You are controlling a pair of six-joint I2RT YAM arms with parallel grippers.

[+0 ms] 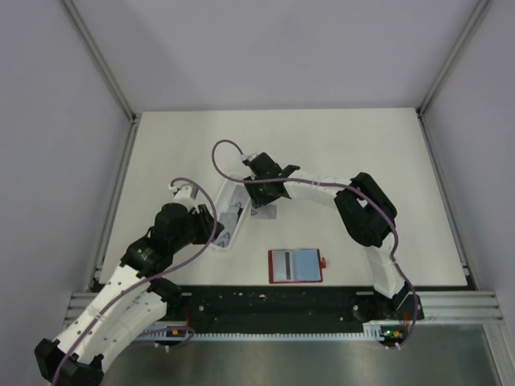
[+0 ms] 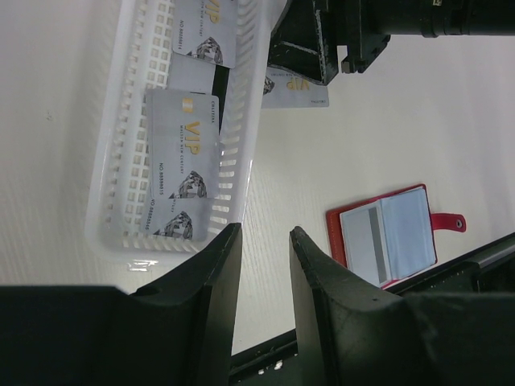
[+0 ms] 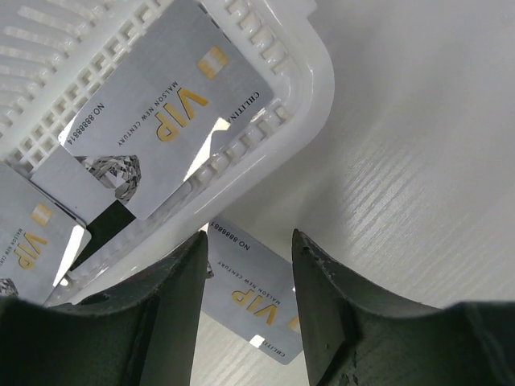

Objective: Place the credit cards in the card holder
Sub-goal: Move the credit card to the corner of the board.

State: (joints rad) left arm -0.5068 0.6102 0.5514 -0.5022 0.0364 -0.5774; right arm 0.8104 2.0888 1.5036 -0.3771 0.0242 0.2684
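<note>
From above, the worktop (image 1: 362, 161) shows wide bare room across its far half and down its right side. A long white tray (image 1: 228, 211) lies left of centre, running from far to near. The left gripper (image 1: 216, 232) sits at the tray's near end. The right gripper (image 1: 261, 205) hangs just beside the tray's right edge, over 1 loose card (image 1: 266, 213) lying flat on the worktop. The card holder (image 1: 295, 265) lies open close to the near edge, about mid-width, with its clasp tab pointing right. It is well apart from both grippers, with clear surface between.

In the left wrist view, the left jaws stand partly apart with only bare worktop between them, just off a corner of the tray. Inside the tray several credit cards (image 2: 185, 153) overlap, grey with gold VIP lettering. The open card holder shows off to the side across an unbroken stretch of worktop.

In the right wrist view, the right jaws stand apart, 1 finger on either side of the loose card, which lies flat below them and is not pinched. The card's far end lies in plain view on the worktop, just past the fingertips. To the right the worktop is bare
</note>
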